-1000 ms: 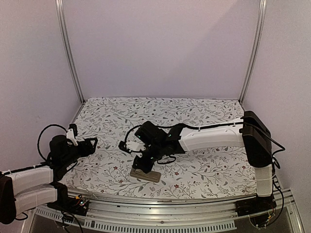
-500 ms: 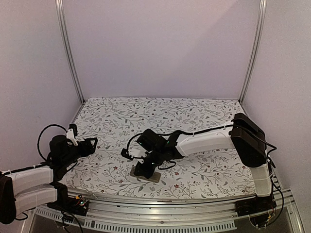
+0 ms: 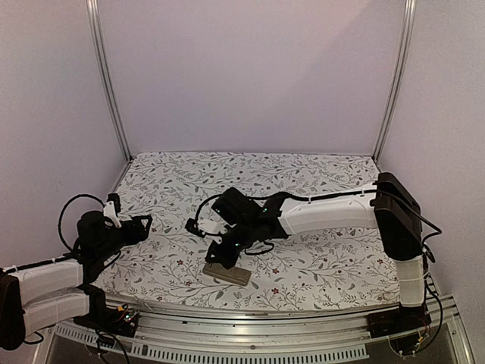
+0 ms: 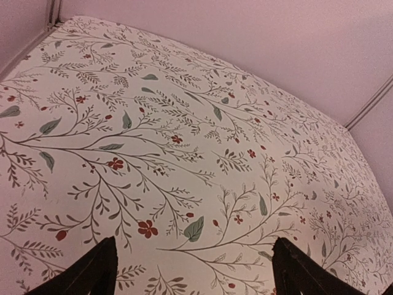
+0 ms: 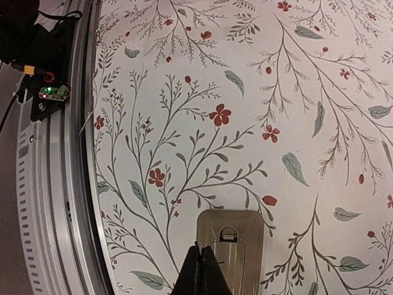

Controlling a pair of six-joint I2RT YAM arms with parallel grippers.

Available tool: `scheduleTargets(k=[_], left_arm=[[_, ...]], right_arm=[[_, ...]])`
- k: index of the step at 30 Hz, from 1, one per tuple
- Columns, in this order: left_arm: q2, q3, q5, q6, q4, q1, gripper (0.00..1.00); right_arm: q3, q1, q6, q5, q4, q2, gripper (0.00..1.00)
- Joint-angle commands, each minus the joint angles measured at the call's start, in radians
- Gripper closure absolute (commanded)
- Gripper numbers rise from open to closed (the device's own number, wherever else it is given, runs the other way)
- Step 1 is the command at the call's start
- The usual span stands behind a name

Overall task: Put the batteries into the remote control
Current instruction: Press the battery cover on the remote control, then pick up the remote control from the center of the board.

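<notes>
Right wrist view, remote control (image 5: 231, 236) back-up, lengthwise along pressed-together right fingers (image 5: 191, 278), left fingers (image 4: 92, 273) spread

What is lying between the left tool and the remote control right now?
Only bare floral cover separates the left tool from the remote control, shown in the top view.

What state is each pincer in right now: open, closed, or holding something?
Left pincer: open, holding nothing.
Right pincer: closed, nothing seen in it, tips over the remote control.
</notes>
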Motion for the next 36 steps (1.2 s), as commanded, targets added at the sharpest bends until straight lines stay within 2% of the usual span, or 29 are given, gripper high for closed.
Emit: scheduleTargets(k=[1, 4, 5, 6, 7, 9, 10, 11, 19, 20, 27, 30, 33, 36], left_arm=[[0.000, -0.012, -0.003, -0.002, 0.007, 0.008, 0.13], [0.000, -0.012, -0.003, -0.003, 0.007, 0.007, 0.13], [0.000, -0.012, -0.003, -0.002, 0.007, 0.007, 0.13], [0.000, -0.012, -0.002, -0.002, 0.007, 0.007, 0.13], [0.000, -0.012, -0.001, -0.002, 0.007, 0.007, 0.13], [0.000, -0.012, -0.001, -0.003, 0.008, 0.007, 0.13], [0.000, -0.012, 0.000, -0.002, 0.008, 0.007, 0.13], [-0.001, -0.012, 0.001, -0.002, 0.008, 0.008, 0.13], [-0.029, -0.011, 0.022, 0.001, 0.019, 0.007, 0.05], [-0.035, -0.011, 0.033, -0.001, 0.025, 0.007, 0.05], [-0.093, -0.003, 0.081, 0.015, 0.040, 0.009, 0.04], [-0.120, 0.009, 0.126, 0.035, 0.048, 0.010, 0.04], [-0.142, 0.034, 0.204, 0.061, 0.050, 0.011, 0.05], [-0.161, 0.095, 0.357, 0.129, 0.053, 0.009, 0.10]], right_arm=[[0.024, -0.005, -0.001, 0.081, -0.034, -0.047, 1.00], [0.030, -0.005, 0.018, 0.103, -0.060, -0.014, 1.00], [0.028, -0.005, 0.024, 0.118, -0.065, -0.006, 0.94], [0.024, -0.006, 0.032, 0.132, -0.067, -0.006, 0.79], [0.018, -0.005, 0.037, 0.144, -0.064, -0.012, 0.59], [0.009, -0.004, 0.035, 0.158, -0.060, -0.034, 0.07], [0.008, -0.001, 0.029, 0.155, -0.062, -0.042, 0.02], [0.011, 0.001, 0.022, 0.152, -0.074, -0.042, 0.01], [0.053, 0.044, 0.007, 0.248, -0.242, 0.058, 0.01], [0.053, 0.044, 0.011, 0.243, -0.243, 0.064, 0.04], [0.054, 0.044, 0.024, 0.247, -0.242, 0.077, 0.36], [0.054, 0.044, 0.030, 0.238, -0.243, 0.079, 0.57], [0.064, 0.044, 0.039, 0.205, -0.243, 0.077, 0.76], [0.073, 0.031, 0.041, 0.137, -0.227, 0.055, 0.82]])
